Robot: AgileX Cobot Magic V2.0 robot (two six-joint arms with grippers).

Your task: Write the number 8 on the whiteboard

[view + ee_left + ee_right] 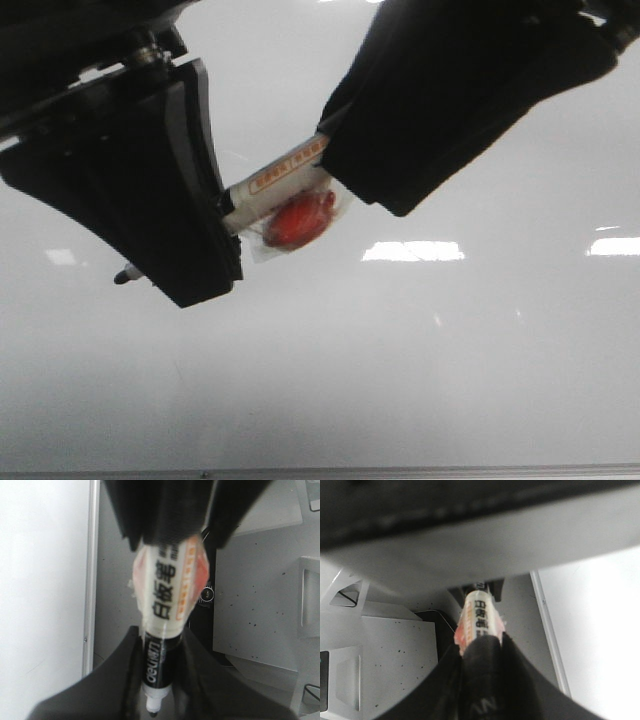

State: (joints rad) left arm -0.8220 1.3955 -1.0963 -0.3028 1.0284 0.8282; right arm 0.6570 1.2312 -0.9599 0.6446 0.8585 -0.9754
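The whiteboard (pixel 420 360) fills the front view, glossy and pale grey; its edge also shows in the left wrist view (pixel 40 580) and the right wrist view (pixel 600 630). No number 8 shows on it. A marker (pixel 280 180) with a white label hangs above the board between both grippers. My left gripper (pixel 190 230) is shut on its black front part (pixel 161 645), and the bare tip (pixel 122 276) sticks out past the fingers. My right gripper (pixel 370 170) is shut on the marker's black rear end (pixel 481 650). A red round piece in clear wrap (pixel 300 218) clings to the marker.
Bright light reflections (pixel 412 251) lie on the board. The thin grey frame (pixel 400 470) runs along the bottom edge. Beside the board, the wrist views show a grey speckled surface (pixel 255 605) and pale grey boxes (pixel 350 680).
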